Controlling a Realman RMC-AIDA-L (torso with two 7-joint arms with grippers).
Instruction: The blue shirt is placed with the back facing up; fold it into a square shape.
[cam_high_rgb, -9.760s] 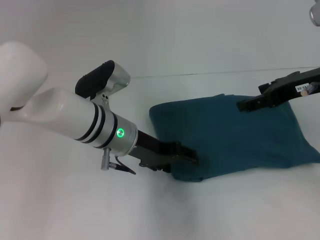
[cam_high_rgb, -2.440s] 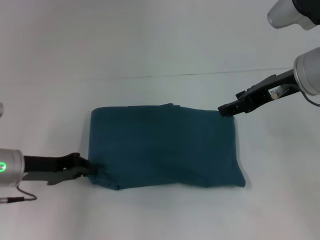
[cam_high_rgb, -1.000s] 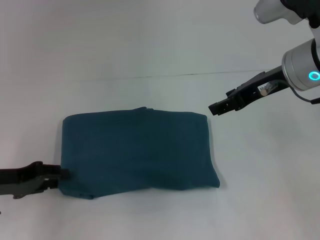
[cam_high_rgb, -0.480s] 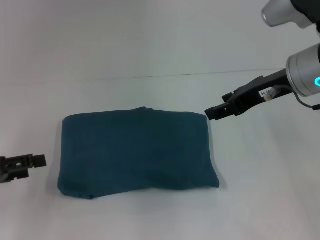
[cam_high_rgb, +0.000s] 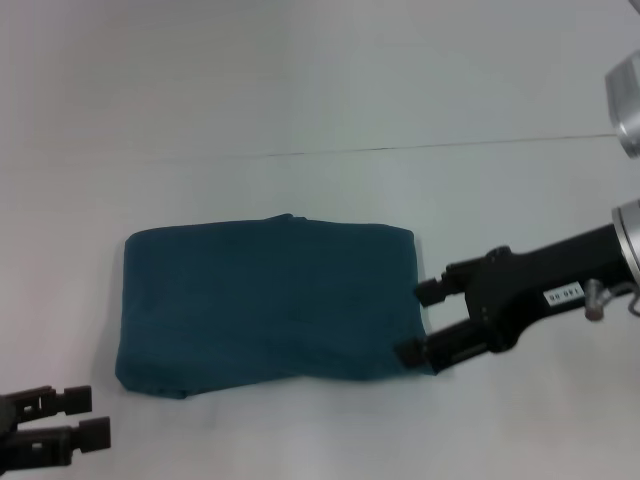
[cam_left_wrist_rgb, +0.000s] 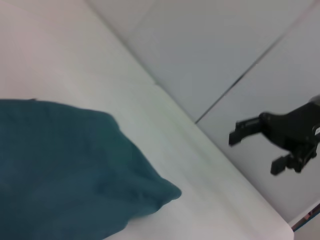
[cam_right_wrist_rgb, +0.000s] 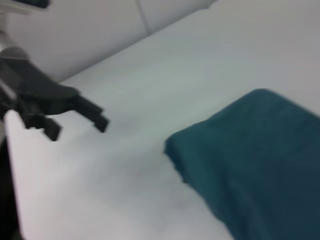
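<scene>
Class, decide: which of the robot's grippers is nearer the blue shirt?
Right. The right gripper sits open at the blue shirt's right edge; the left gripper, also open, sits apart below its left corner.

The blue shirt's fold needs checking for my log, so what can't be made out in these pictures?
- The blue shirt: its underside and inner layers are hidden by its own top layer in every view.
- Right gripper: its arm is cut off by the head view's edge.
- Left gripper: mostly cut off at that view's corner.

The blue shirt (cam_high_rgb: 270, 300) lies flat on the white counter (cam_high_rgb: 300, 180), folded into a thick rectangle wider than deep. Its plain dark teal side faces up, edges softly rounded, with no lettering showing.
</scene>
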